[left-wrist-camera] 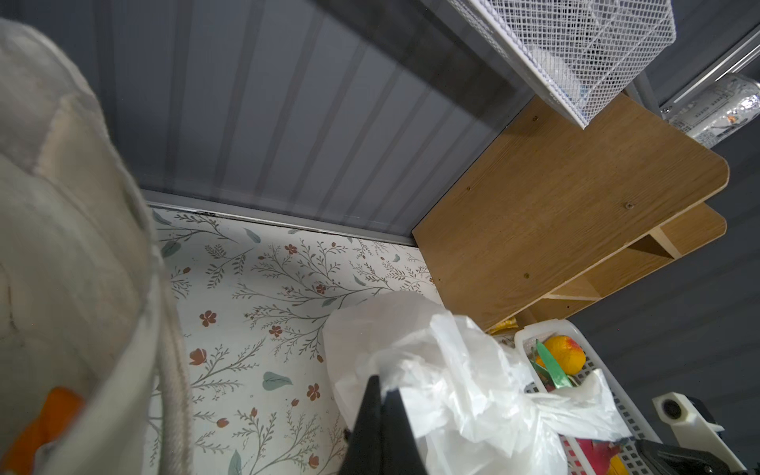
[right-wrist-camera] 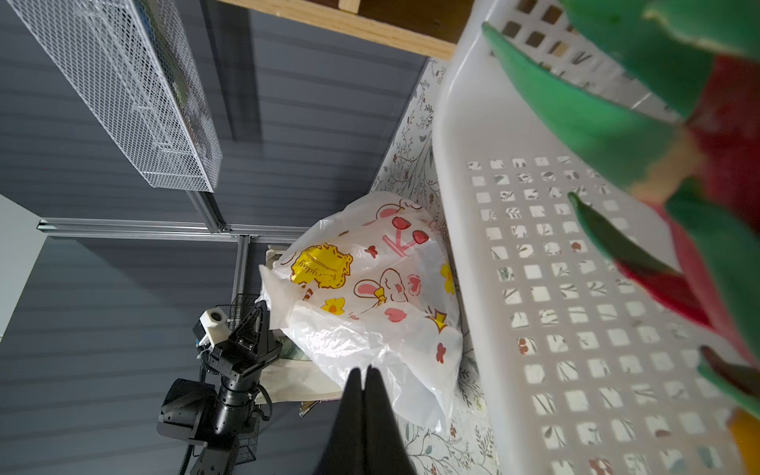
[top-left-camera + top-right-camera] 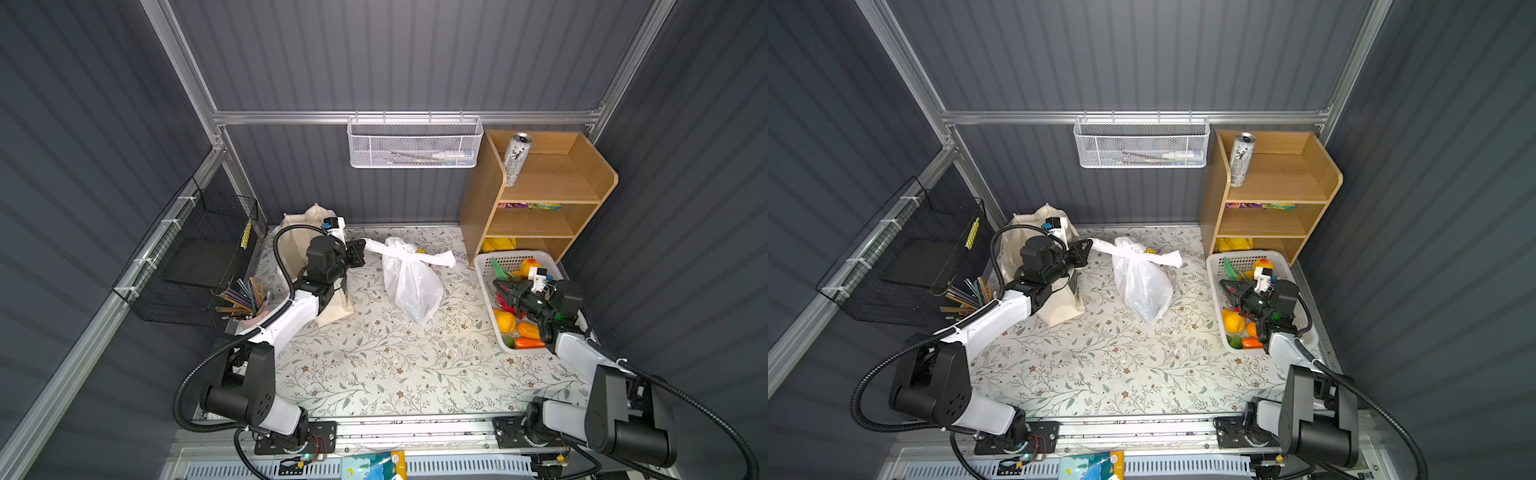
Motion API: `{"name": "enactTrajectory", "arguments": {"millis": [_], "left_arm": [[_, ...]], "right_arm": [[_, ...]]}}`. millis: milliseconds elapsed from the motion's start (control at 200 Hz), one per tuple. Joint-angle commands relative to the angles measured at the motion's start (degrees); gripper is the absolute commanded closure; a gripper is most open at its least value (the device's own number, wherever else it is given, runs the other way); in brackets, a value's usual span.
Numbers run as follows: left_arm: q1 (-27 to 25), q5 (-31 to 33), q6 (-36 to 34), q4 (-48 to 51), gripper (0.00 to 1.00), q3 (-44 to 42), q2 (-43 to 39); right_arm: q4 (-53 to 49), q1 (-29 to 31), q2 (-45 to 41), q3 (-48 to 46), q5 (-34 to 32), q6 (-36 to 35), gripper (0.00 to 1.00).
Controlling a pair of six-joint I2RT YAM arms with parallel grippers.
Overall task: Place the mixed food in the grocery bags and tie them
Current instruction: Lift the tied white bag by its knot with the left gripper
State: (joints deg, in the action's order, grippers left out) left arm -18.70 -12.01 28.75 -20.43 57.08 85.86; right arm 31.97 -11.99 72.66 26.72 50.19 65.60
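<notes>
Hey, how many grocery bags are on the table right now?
2. The white plastic bag lies mid-table, one handle pinched in the left claw; the cream canvas tote stands at the back left, partly behind the left arm. None seems hidden.

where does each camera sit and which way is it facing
both top views: high over the front edge, looking down on the floral table; left arm, right arm, left claw and right claw all show.
left wrist: on the left arm, facing the wooden shelf past the plastic bag; its shut claw shows, pinching it.
right wrist: on the right arm over the white basket, facing the plastic bag and left arm; its shut, empty claw shows.
shared: both wrist views catch the plastic bag and white basket.
</notes>
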Motion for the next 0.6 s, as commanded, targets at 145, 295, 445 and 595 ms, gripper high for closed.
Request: {"name": "enactTrajectory", "arguments": {"millis": [145, 295, 445, 595], "left_arm": [[-3.04, -9.72, -9.21, 4.52, 0.52, 6.39, 0.80], [-7.79, -4.80, -21.10, 18.73, 0.38, 16.78, 0.57], [-14.89, 4.27, -35.66, 41.66, 0.33, 34.71, 7.56], [-17.61, 11.02, -42.03, 53.91, 0.21, 46.07, 15.29]], "right_arm": [[1.42, 0.59, 0.43, 1.96, 4.28, 1.00, 0.99], [-3.12, 3.46, -1.91, 4.28, 4.49, -1.51, 0.59], [-16.09, 7.70, -5.30, 9.49, 2.68, -10.12, 0.35], [-28.10, 11.55, -6.82, 14.63, -0.86, -18.63, 0.22]]}}
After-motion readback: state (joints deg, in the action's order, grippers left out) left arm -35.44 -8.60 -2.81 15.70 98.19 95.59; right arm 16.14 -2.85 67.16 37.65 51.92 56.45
